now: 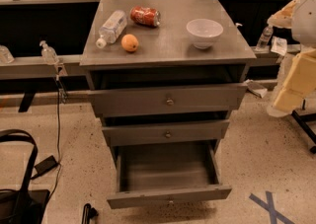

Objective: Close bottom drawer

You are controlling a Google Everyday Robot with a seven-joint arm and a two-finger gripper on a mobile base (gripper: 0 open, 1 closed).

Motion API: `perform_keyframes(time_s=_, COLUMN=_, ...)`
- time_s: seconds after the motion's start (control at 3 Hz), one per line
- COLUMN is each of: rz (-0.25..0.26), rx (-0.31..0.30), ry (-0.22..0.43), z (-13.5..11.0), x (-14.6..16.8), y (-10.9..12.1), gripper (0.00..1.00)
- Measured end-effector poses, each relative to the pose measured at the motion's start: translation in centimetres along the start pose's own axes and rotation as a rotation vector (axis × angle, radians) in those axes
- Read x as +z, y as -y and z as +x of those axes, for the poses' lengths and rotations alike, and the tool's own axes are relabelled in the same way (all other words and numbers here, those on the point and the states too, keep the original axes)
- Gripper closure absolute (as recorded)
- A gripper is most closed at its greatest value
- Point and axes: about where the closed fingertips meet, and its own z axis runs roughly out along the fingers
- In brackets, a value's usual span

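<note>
The bottom drawer (169, 196) of the grey metal cabinet (168, 45) is pulled far out towards me. Its deep grey tray (168, 168) shows nothing inside, and its slim front carries a small round knob (170, 201). The middle drawer (166, 133) and the top drawer (168, 100) each stand a little way out. My gripper is open and in view. Only a white and cream part of it shows at the right edge, well apart from the cabinet.
On the cabinet top lie a water bottle (111, 28), a red can (145, 16), an orange (130, 43) and a white bowl (204, 32). A black bag (19, 188) and cable (58, 119) are on the floor at left. Blue tape (269, 207) marks the floor at right.
</note>
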Motion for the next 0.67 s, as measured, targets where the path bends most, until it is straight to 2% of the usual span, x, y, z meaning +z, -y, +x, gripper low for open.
perform_keyframes(time_s=0.33, rz=0.0, rx=0.0, ry=0.0, z=0.0, x=-0.01, y=0.0, gripper=0.0)
perform_keyframes(time_s=0.67, rz=-0.022, rx=-0.027, ry=0.041, z=-0.39, x=-0.26, y=-0.39, gripper=0.0)
